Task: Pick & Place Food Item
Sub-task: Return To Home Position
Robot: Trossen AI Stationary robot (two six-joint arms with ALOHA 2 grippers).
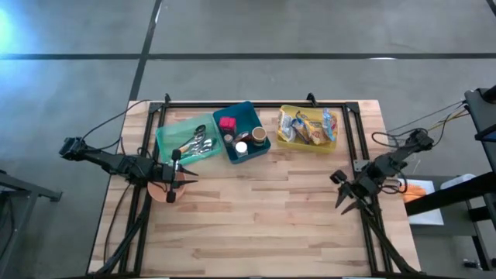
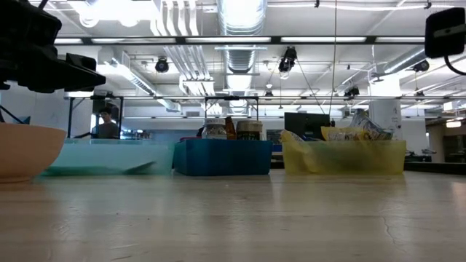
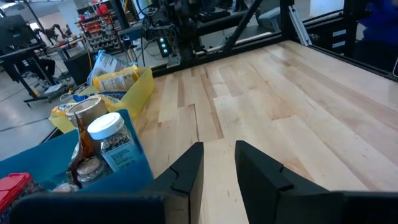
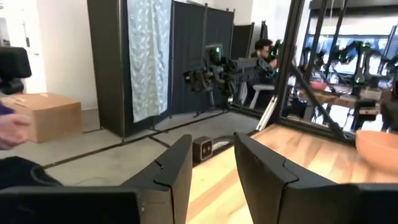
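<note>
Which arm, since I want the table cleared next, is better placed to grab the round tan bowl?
Likely left: the left gripper hangs above the round tan bowl; the right gripper sits across the wooden table.

No lettering can be read anywhere. The printed foil food packets in the yellow plastic bin and the white-lidded glass jar in the blue plastic bin carry print too small to make out.

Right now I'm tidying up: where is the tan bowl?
High view: the tan bowl sits on the table's left side, partly under the left gripper, just off the green bin's near edge.
</note>
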